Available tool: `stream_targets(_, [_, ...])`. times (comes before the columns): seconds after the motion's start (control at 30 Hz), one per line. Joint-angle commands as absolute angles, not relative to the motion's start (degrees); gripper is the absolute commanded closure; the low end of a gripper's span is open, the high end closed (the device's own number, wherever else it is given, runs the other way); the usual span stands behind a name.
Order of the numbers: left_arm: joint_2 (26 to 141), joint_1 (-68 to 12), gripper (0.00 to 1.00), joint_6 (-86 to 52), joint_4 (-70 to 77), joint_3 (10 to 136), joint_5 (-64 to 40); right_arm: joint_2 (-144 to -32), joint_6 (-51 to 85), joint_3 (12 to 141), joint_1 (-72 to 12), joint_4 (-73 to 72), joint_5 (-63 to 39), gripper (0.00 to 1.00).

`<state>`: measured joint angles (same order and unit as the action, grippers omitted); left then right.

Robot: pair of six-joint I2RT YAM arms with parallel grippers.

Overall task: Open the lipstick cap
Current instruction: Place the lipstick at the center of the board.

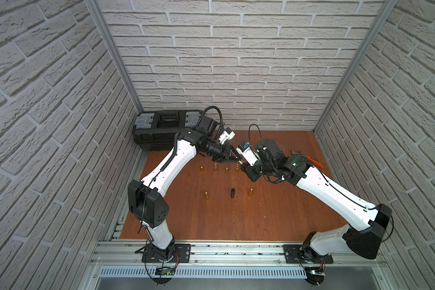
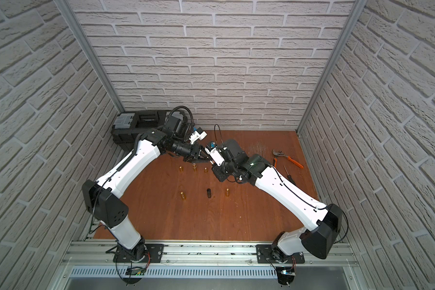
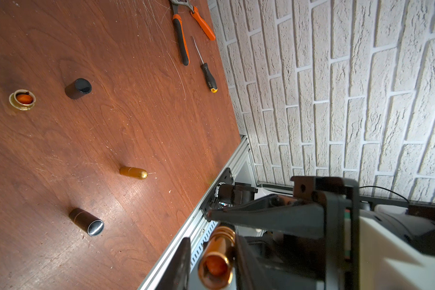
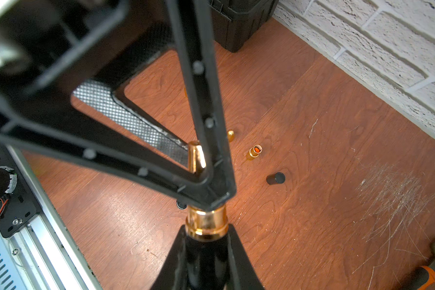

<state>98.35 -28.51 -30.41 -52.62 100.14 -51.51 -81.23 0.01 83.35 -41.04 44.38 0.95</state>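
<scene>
Lipstick point(image 3: 217, 258): shiny gold tube w/ orange tip

lipstick point(image 4: 206, 222): gold metal, mirror-glossy.
bench point(image 1: 261, 213): red-brown wood, smooth, scratched at 1 o'clock.
left tool point(image 1: 237, 159) fingers point(image 4: 201, 95): matt black plastic.
toolbox point(image 1: 151, 140): black plastic.
walls point(image 1: 236, 62): rough white brick relief.

In a top view, a toolbox point(image 2: 136, 125) fills the bench's point(image 2: 236, 221) upper-left corner; pliers point(image 2: 288, 158) and a screwdriver point(image 2: 289, 177) lie at right. Lipstick tubes point(image 2: 194, 167) stand mid-frame in two rows, a lipstick case point(image 2: 208, 193) between the lower pair.
</scene>
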Motion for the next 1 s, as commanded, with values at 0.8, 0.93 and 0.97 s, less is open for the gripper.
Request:
stream_targets(0.8, [97.0,-24.6,0.84,-31.9,-50.4,102.2,-54.0,-78.6,-2.5,85.4,-41.3,45.6,7.1,0.58])
stream_targets(0.93, [99.5,-25.1,0.83,-28.6,-54.1,106.4,-46.9,-75.0,-2.5,85.0,-41.3,46.9,11.1,0.58])
stream_targets(0.97, [100.2,-25.7,0.83,-28.1,-53.8,107.1,-45.4,-74.3,-2.2,84.8,-41.2,47.1,11.5,0.58])
